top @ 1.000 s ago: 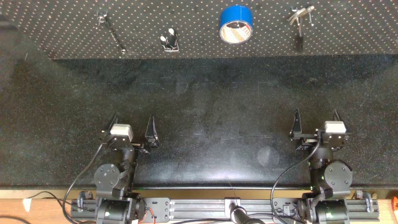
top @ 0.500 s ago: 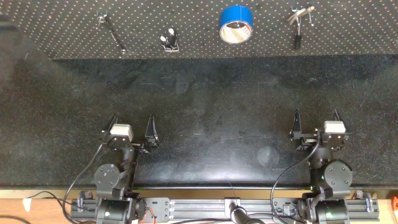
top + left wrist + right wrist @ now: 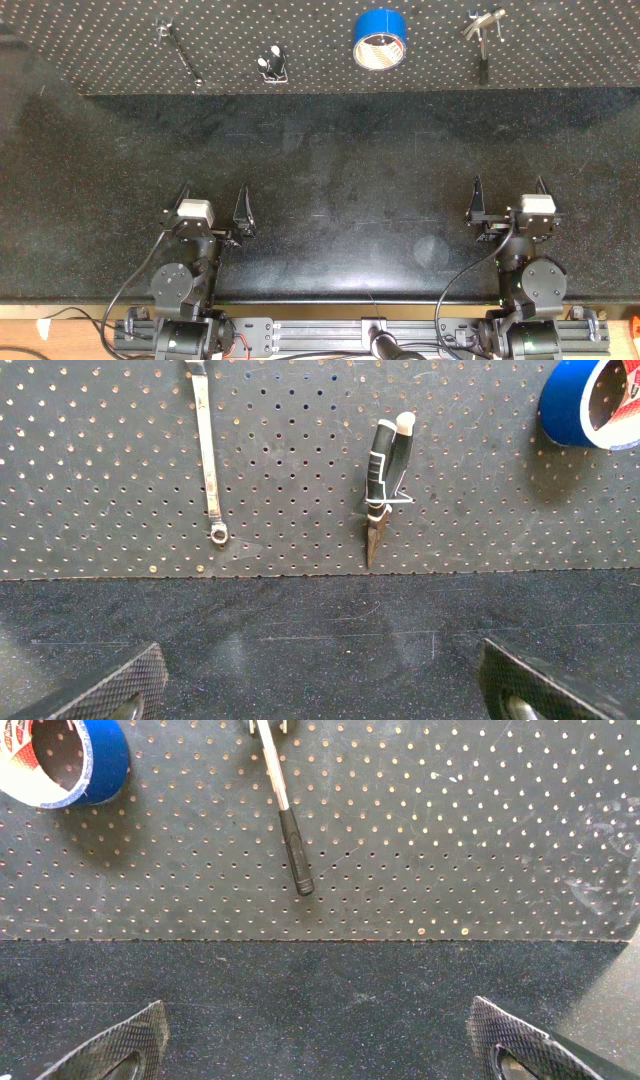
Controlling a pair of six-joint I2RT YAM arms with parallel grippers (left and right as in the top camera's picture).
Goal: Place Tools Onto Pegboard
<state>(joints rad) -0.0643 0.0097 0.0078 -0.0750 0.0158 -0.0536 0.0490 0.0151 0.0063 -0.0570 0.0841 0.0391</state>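
Hanging tape roll (image 3: 566, 405), partly cropped

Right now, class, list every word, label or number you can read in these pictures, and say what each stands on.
Blue tape roll, inner core: red print, too blurred and cut off to read.
Wrench, pliers, pegboard: no legible words, numbers or signs.
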